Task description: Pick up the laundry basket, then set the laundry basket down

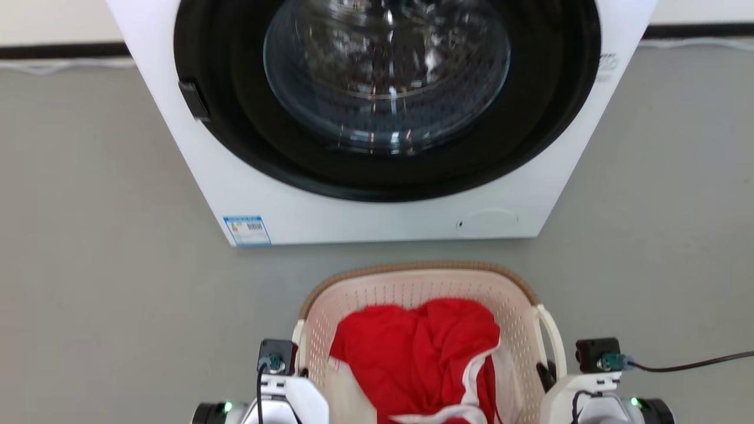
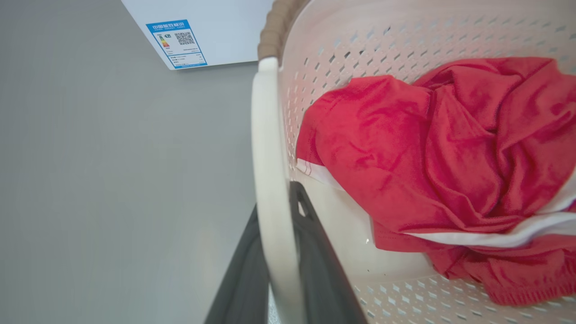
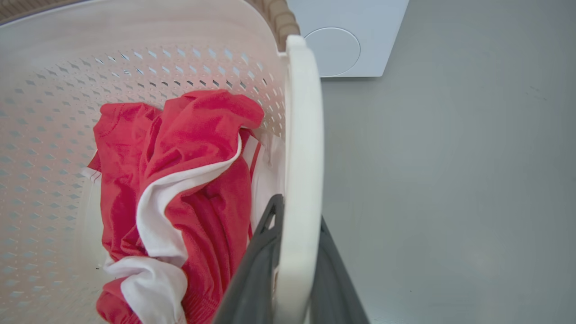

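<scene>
Gripping: left gripper (image 2: 276, 200) pinched shut on the left handle (image 2: 269, 148), right gripper (image 3: 299, 211) shut on the right handle (image 3: 303, 135).
Basket (image 1: 412, 272): between my arms, just before the washer (image 1: 377, 221); lifted or grounded, can't tell.
Feel: I'd judge light, stiff plastic with slick loops; the soft cloth (image 1: 412, 347) adds little.
Room: washer close ahead, open floor (image 1: 88, 247) either side.

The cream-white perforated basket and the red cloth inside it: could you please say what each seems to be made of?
The cream-white perforated laundry basket looks like smooth, matt plastic, given its punched holes; its brown woven-look rim is probably plastic. The red garment with white trim looks like knit fabric, given its limp folds.
</scene>
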Controlling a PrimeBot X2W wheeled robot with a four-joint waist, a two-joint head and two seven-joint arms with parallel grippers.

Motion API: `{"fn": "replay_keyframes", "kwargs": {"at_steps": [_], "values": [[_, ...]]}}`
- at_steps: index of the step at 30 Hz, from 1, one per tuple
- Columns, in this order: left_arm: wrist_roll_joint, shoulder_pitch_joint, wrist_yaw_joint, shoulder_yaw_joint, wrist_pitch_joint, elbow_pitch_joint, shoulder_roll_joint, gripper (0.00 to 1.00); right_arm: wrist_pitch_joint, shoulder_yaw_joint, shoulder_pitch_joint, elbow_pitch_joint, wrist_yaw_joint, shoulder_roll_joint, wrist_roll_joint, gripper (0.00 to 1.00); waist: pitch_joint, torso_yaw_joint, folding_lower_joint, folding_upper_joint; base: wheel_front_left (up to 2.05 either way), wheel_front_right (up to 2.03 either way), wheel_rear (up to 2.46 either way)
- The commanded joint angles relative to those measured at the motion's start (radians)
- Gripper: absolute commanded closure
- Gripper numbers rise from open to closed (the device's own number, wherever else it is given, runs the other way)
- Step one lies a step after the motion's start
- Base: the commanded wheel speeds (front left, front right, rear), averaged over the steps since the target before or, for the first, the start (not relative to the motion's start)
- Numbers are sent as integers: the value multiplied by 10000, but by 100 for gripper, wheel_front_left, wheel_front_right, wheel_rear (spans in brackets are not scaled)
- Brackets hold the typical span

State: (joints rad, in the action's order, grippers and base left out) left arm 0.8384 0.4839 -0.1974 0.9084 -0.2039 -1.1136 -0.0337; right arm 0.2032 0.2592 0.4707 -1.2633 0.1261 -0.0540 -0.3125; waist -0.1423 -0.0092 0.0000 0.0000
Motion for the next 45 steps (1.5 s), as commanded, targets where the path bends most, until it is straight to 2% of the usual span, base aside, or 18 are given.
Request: {"fn": "replay_keyframes", "kwargs": {"at_steps": [1, 12, 21, 31, 45], "values": [[86, -39, 124, -76, 4, 14, -166, 100, -14, 337, -46, 163, 46, 37, -143, 100, 392, -46, 0, 0, 0, 0, 0], [420, -488, 387, 520, 693, -207, -166, 100, -801, 1103, -560, 189, 46, 37, -923, 100, 1299, -152, 0, 0, 0, 0, 0], [601, -668, 534, 970, 1192, -212, -166, 100, -1227, 1398, -716, 61, 46, 37, -1229, 100, 1571, -264, 0, 0, 0, 0, 0], [860, -766, 658, 1186, 1316, -361, -166, 100, -1492, 1860, -866, 147, 46, 37, -1675, 100, 1765, -478, 0, 0, 0, 0, 0], [1073, -643, 710, 1380, 1273, -475, -166, 100, -1373, 2117, -775, 33, 46, 37, -1887, 100, 1820, -420, 0, 0, 0, 0, 0]]}}
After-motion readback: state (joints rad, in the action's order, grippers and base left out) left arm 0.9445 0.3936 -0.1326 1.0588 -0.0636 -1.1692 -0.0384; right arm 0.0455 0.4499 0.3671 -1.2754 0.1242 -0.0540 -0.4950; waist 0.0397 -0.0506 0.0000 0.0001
